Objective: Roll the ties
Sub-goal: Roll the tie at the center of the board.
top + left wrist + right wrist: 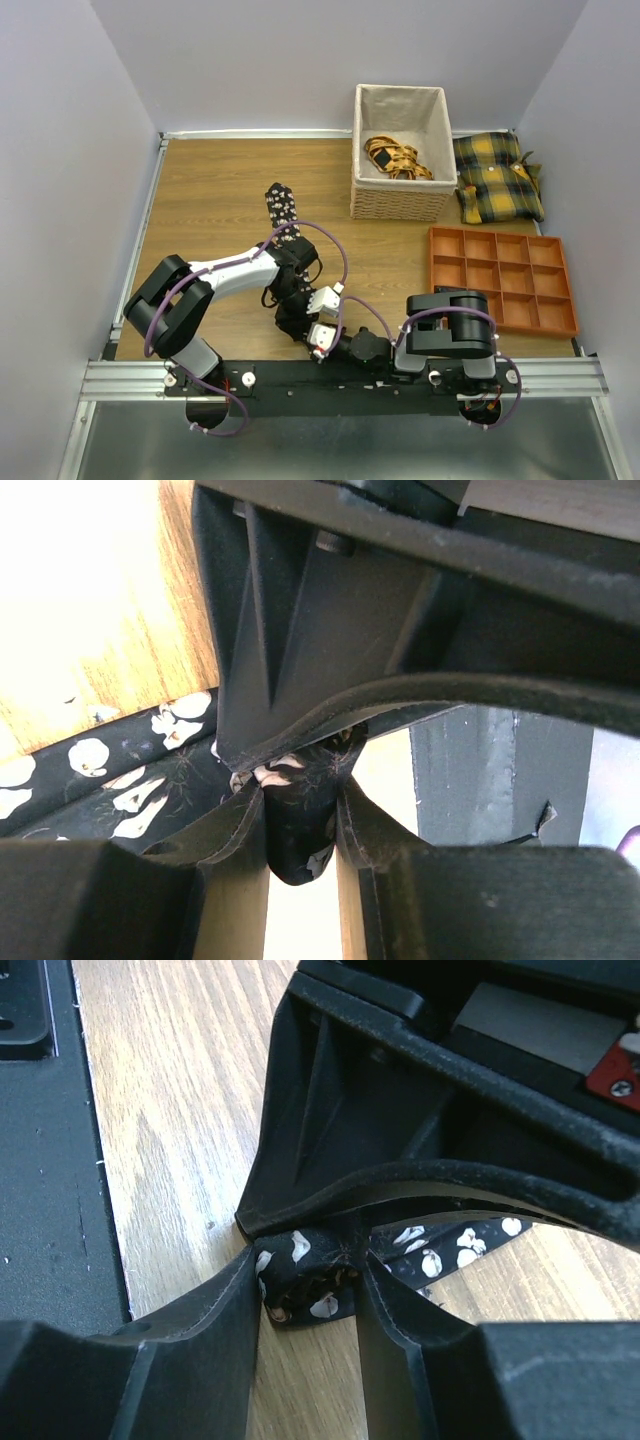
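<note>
A black tie (pixel 281 212) dotted with white flowers lies as a strip on the wooden table, running from the back left down toward both grippers. My left gripper (pixel 297 300) is shut on a bunched fold of the tie (pixel 298 825); the flat strip (pixel 120 780) trails off to the left in its wrist view. Just in front of it, my right gripper (pixel 318 335) has both fingers pressed against a small rolled end of the tie (pixel 305 1280) that rests on the table. The remaining strip (pixel 450 1245) leads away to the back behind the fingers.
A lined wicker basket (pixel 400 202) at the back holds a yellow-and-black plaid piece (pixel 395 157). Plaid cushions (pixel 497 175) lie to its right. An orange compartment tray (pixel 497 262) sits at the right. Walls close in the table on three sides.
</note>
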{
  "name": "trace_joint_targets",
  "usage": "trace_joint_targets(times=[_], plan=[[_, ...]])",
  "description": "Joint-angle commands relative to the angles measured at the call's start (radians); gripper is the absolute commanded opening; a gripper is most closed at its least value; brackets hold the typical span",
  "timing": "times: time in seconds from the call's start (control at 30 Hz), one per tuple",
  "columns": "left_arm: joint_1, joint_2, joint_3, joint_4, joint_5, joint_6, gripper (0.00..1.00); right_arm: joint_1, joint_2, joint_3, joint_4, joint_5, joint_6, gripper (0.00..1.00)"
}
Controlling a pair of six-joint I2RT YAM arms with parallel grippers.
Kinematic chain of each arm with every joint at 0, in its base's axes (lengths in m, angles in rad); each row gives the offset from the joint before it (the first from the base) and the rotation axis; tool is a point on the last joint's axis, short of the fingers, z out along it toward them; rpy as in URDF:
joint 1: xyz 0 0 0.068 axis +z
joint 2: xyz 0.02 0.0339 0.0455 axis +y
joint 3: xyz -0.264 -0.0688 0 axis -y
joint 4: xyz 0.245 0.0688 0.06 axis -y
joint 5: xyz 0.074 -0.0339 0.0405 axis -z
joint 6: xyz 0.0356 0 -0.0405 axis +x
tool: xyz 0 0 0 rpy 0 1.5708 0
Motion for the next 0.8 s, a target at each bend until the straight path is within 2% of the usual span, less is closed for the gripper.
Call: trace_joint_targets(times=[0.0, 0.03, 0.07, 0.17, 0.5, 0.63, 0.77], plan=[[-0.01, -0.006, 0.017, 0.058, 0.004, -0.049, 0.14, -0.01, 0.029, -0.001, 0.239, 0.02, 0.076, 0.27], [-0.01, -0.01, 0.011, 0.072, -0.014, -0.066, 0.21, -0.011, 0.029, -0.003, 0.237, 0.023, 0.089, 0.24], [-0.01, -0.011, 0.009, 0.081, -0.022, -0.087, 0.32, -0.011, 0.024, -0.009, 0.231, 0.019, 0.101, 0.22], [-0.01, -0.028, 0.005, 0.084, -0.013, -0.077, 0.5, -0.011, 0.018, -0.035, 0.223, 0.002, 0.158, 0.18], [0.0, -0.083, -0.026, 0.123, -0.036, -0.106, 0.7, -0.011, -0.016, -0.067, 0.179, -0.007, 0.245, 0.13], [0.049, -0.135, -0.038, 0.127, 0.016, -0.1, 0.77, -0.011, -0.025, -0.075, 0.173, -0.009, 0.323, 0.13], [0.102, -0.192, -0.055, 0.13, 0.055, -0.086, 0.91, -0.011, -0.043, -0.09, 0.145, -0.007, 0.415, 0.13]])
